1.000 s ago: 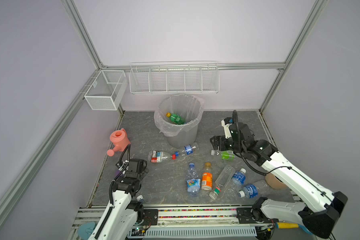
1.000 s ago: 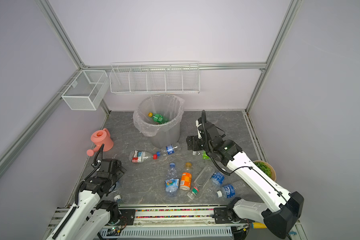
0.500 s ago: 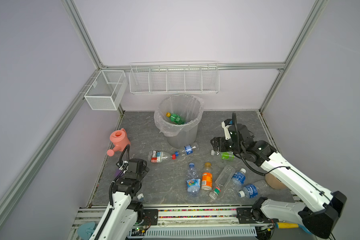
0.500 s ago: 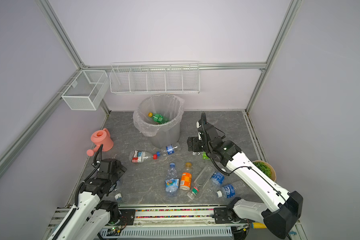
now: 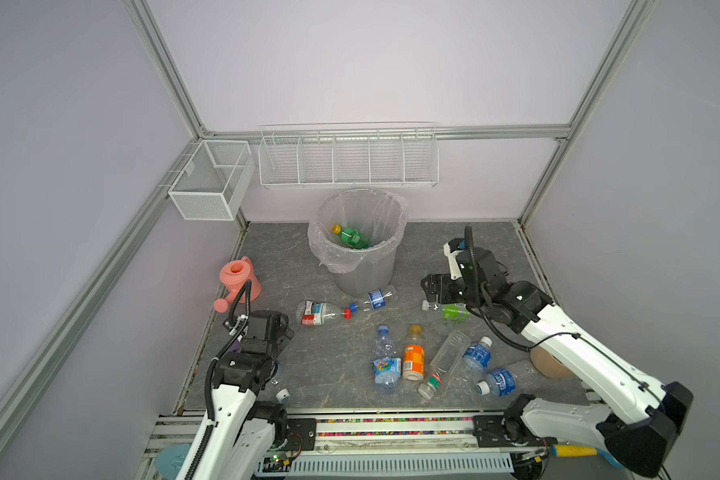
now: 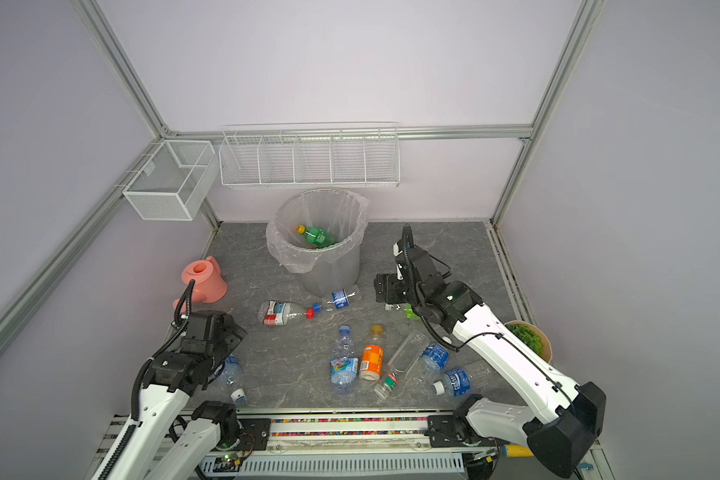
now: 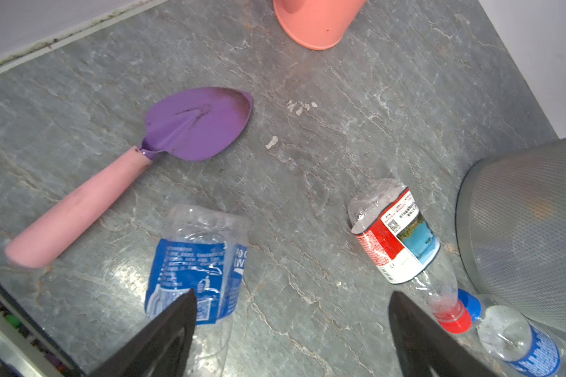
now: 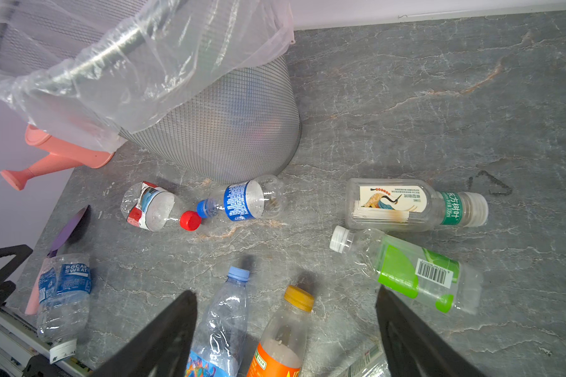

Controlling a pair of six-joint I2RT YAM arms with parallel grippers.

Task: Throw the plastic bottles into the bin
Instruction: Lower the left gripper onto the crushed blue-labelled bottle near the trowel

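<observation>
Holds nothing: left claw wide by the Pocari Sweat bottle, right claw wide by the green-labelled bottle.

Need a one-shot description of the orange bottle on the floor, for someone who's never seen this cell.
Find the grey bin at the back, then come straight forward to the group of bottles lying near the front rail. In a top view the orange bottle is second from the left there, beside a clear blue-capped bottle; it alone has an orange label and an amber cap.
</observation>
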